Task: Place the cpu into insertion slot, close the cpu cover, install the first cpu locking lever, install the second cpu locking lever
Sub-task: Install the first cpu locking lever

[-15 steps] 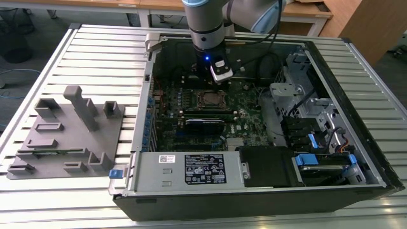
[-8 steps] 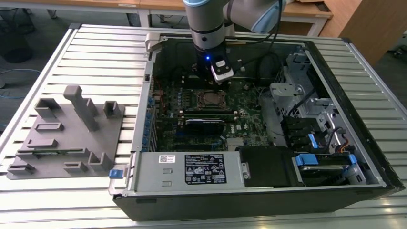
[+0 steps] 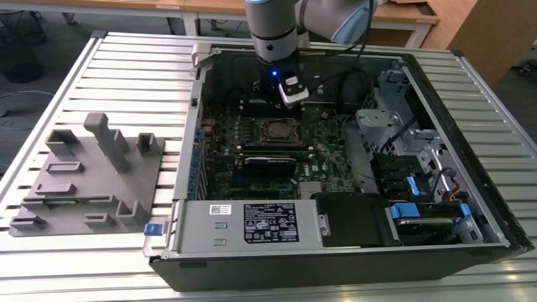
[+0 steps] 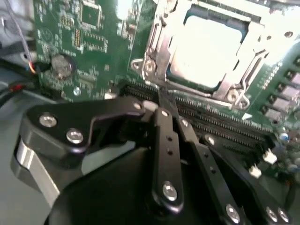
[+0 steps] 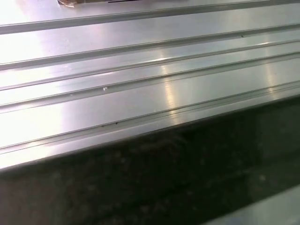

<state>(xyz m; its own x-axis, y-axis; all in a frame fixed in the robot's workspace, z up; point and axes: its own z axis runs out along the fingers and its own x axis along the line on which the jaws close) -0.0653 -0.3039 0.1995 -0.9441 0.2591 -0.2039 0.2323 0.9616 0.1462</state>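
The cpu, a flat square chip with a bright silver top, lies in the insertion slot on the green motherboard. The silvery cpu cover lies flat around the chip as a frame. In the second wrist view my gripper has its black fingers drawn together to a narrow tip just off the socket's corner. I cannot tell whether the tip touches a lever there. In the exterior view the gripper hangs inside the open case, just behind the socket.
The open computer case lies on a slatted aluminium table. Black memory slots run beside the fingertips. A power supply sits at the case's front. A grey fixture block stands at the exterior view's left.
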